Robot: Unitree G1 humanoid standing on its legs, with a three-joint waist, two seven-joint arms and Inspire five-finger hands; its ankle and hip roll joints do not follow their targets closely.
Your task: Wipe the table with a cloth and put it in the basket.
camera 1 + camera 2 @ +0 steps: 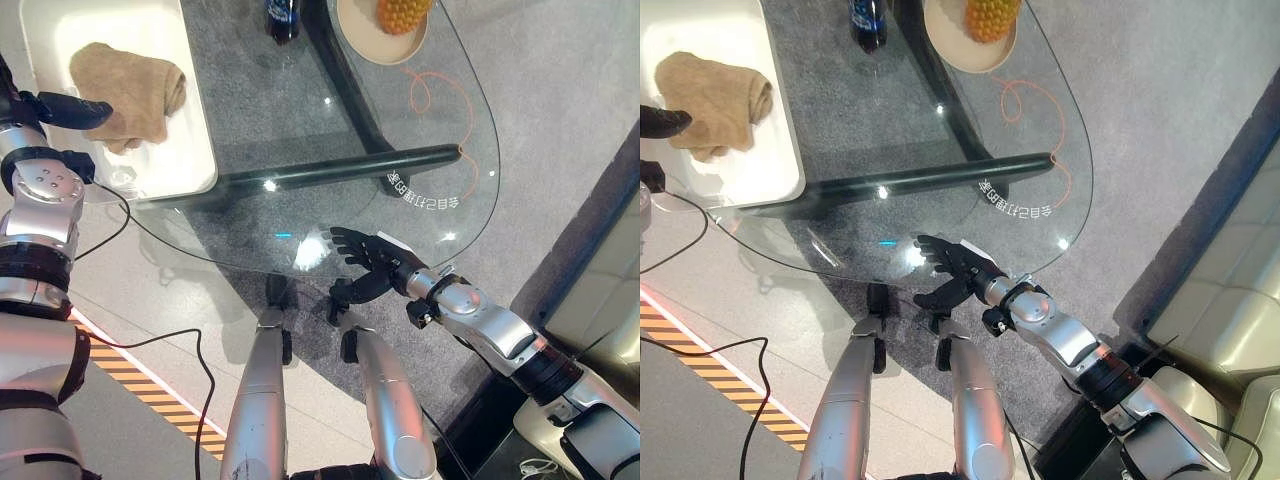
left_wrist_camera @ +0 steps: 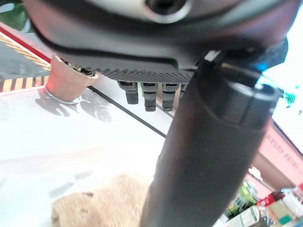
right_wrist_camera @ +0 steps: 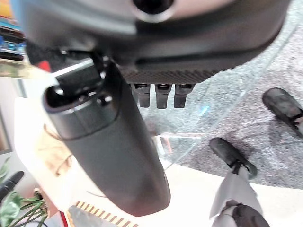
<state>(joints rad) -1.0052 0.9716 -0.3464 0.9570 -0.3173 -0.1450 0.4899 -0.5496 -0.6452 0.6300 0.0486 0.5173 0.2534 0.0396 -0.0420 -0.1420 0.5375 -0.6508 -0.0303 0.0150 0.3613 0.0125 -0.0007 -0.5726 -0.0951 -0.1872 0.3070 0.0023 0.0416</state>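
The tan cloth (image 1: 130,90) lies crumpled inside the white basket (image 1: 195,150) at the far left of the glass table (image 1: 475,150). My left hand (image 1: 65,108) hovers at the cloth's left side, well above it, with straight fingers and nothing in them. In the left wrist view the cloth (image 2: 104,203) shows below the thumb (image 2: 203,156). My right hand (image 1: 365,262) hovers open above the table's near edge, fingers spread and holding nothing.
A dark bottle (image 1: 283,18) and a plate (image 1: 370,40) with a yellow fruit (image 1: 403,12) stand at the table's far side. An orange cord (image 1: 435,92) loops on the glass. A black bar (image 1: 340,168) runs under the tabletop. A sofa (image 1: 600,290) stands at the right.
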